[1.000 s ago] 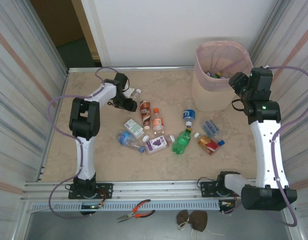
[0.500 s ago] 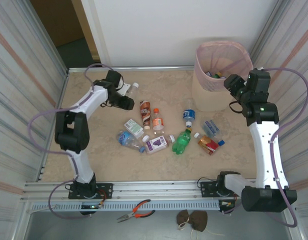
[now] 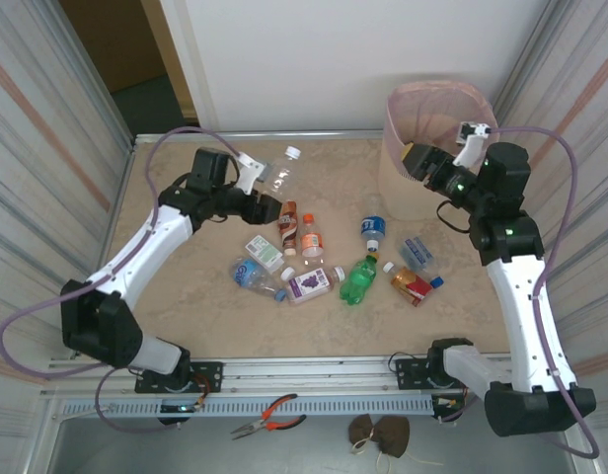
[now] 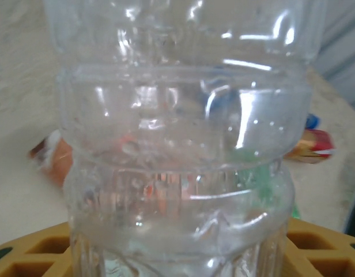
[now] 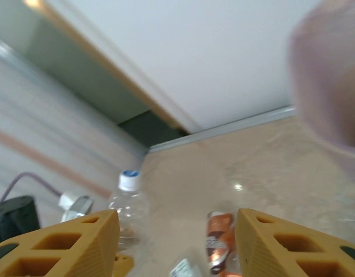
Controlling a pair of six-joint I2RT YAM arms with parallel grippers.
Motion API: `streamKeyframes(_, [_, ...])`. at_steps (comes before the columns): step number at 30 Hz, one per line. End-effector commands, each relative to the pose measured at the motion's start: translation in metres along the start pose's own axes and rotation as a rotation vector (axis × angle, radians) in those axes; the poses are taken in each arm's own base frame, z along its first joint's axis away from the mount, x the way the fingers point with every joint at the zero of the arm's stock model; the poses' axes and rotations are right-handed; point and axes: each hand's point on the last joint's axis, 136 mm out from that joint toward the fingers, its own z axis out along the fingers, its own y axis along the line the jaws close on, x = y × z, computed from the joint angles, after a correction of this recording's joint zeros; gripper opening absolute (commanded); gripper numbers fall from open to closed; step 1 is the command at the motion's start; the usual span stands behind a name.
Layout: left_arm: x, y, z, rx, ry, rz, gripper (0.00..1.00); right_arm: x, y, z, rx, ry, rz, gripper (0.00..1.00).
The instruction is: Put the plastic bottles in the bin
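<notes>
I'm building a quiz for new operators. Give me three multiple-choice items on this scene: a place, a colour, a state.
1. Where does the bin stand?
A. far right corner of the table
B. near left corner
C. table centre

2. What colour is the cap of the clear bottle held in the left tool?
A. red
B. white
C. orange

3. What state is the right tool in?
A. shut on a green bottle
B. open and empty
C. shut on the bin's rim

Answers: 1 A, it stands at the far right in the top view; 2 B, the cap shows white there; 3 B, its wrist view shows jaws apart with nothing between.
</notes>
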Motion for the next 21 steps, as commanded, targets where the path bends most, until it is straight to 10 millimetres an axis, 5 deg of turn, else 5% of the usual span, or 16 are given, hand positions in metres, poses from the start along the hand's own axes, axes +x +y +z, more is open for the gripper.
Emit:
streamKeyframes(1, [-0.028,-0.048,-0.017,0.126,-0.158,0.128,0.52,0.008,0.051,-0.004,-0.192,0.038,-0.100,0.54])
streamKeyframes(11, [-0.029,-0.118,-0.025,0.266,-0.252,0.280,0.51,0.044,0.107,0.011,-0.356,0.141,-0.145,0.55])
streamKeyframes(21, [-0.022,-0.137,-0.022,0.296,-0.225,0.290,0.52,0.070,0.128,0.037,-0.389,0.237,-0.139,0.53])
